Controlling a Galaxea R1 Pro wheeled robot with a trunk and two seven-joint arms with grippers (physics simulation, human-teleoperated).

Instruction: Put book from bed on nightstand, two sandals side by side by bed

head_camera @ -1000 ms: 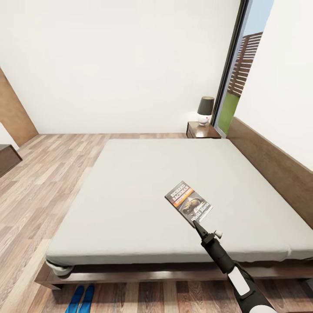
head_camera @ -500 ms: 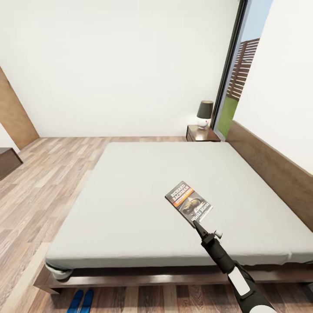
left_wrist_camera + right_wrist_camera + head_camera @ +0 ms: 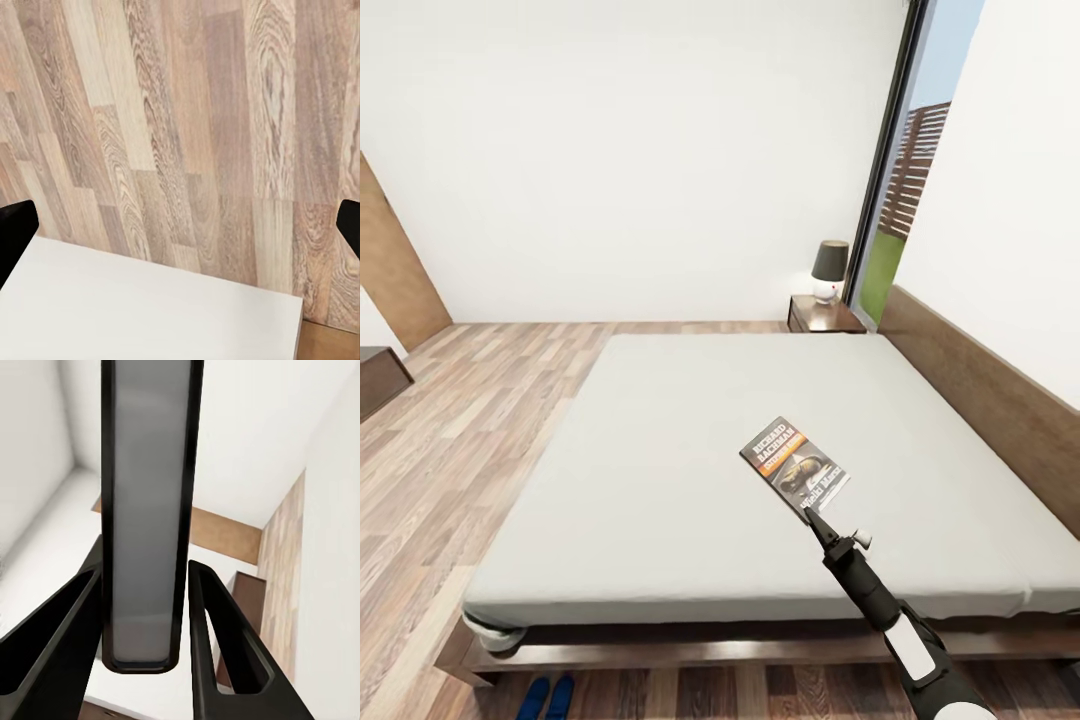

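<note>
The right gripper is closed on the near corner of the book, in the lower centre right of the head view; the right wrist view shows the book edge-on, clamped between the two dark fingers. The book seems to be lifted above the pale mattress of the bed, probably so that it can be carried to the nightstand in the upper right, beside the headboard, where a lamp already takes part of the top; how much free place remains there is hard to see. The two sandals lie at the bottom left, cut by the frame edge, so their exact position I cannot judge. The left gripper is wide open over the wooden floor; a white surface below it I cannot identify.
</note>
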